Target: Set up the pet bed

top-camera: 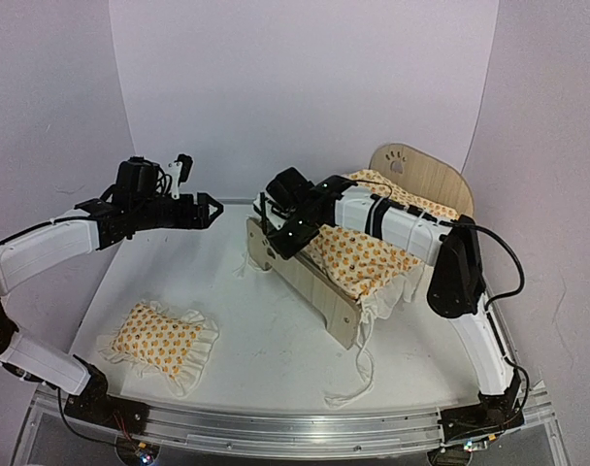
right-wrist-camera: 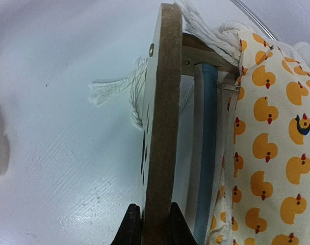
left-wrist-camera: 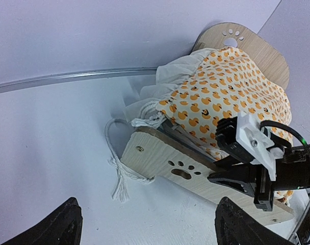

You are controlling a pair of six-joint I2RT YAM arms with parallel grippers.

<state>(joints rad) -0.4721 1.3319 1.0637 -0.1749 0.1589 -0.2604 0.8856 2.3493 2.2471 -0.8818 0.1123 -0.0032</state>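
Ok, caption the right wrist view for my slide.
Right gripper clamped on the pet bed's footboard, duck-print blanket heaped over the striped mattress.

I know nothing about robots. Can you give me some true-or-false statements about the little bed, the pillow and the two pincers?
1. The right pincer clamps the footboard of the pet bed. True.
2. The left pincer holds the pillow. False: it is open and empty; the pillow lies on the table.
3. The duck-print blanket lies on the bed. True.
4. The headboard is plain. False: it has a paw-print cutout.
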